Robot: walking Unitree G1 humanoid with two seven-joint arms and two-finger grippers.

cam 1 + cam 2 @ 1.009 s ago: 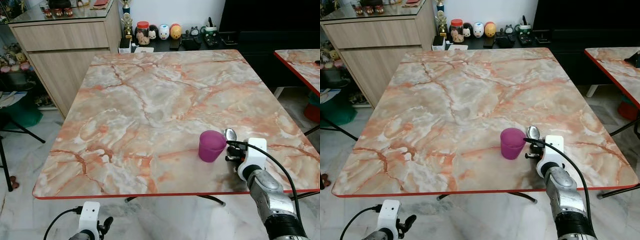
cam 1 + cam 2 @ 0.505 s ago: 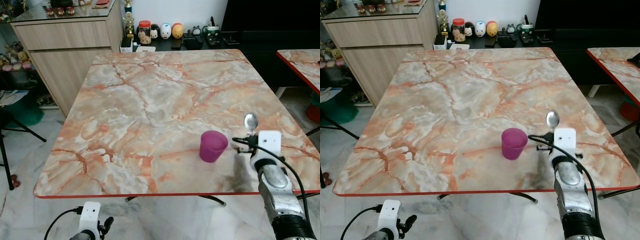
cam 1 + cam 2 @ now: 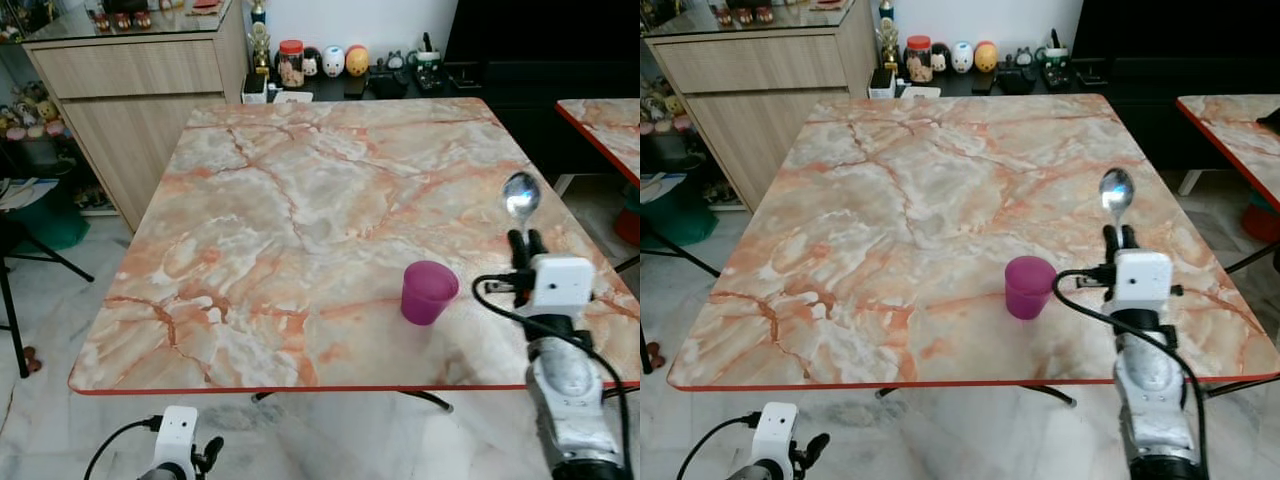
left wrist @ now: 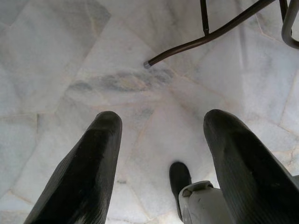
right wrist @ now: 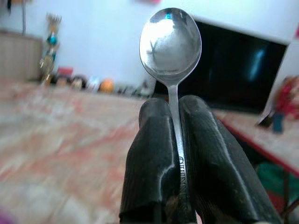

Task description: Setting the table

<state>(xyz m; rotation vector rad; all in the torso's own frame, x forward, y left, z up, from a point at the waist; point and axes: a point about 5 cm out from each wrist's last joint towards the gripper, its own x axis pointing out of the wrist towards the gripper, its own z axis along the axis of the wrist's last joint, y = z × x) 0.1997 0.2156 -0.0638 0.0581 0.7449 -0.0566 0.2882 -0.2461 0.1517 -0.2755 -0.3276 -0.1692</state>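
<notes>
A metal spoon [image 5: 171,42] is pinched by its handle between the closed fingers of the right gripper [image 3: 524,243], bowl up, above the marble table [image 3: 300,200], at about 2 o'clock from the purple cup [image 3: 428,292]. The left gripper [image 4: 161,172] hangs spread over the floor. The placing step is judged in hand; next, the spoon must be lowered flat beside the cup.

Polished, mirror-bright metal spoon [image 5: 170,42], pinched between matt black ribbed rubbery fingers [image 5: 149,154] of right pincer [image 3: 524,243]. Matt magenta plastic cup [image 3: 428,292]. Glossy marble-look table [image 3: 300,200], red-edged. Pale wood-grain cabinet [image 3: 130,90], far left. Smooth marble floor [image 4: 70,60].
</notes>
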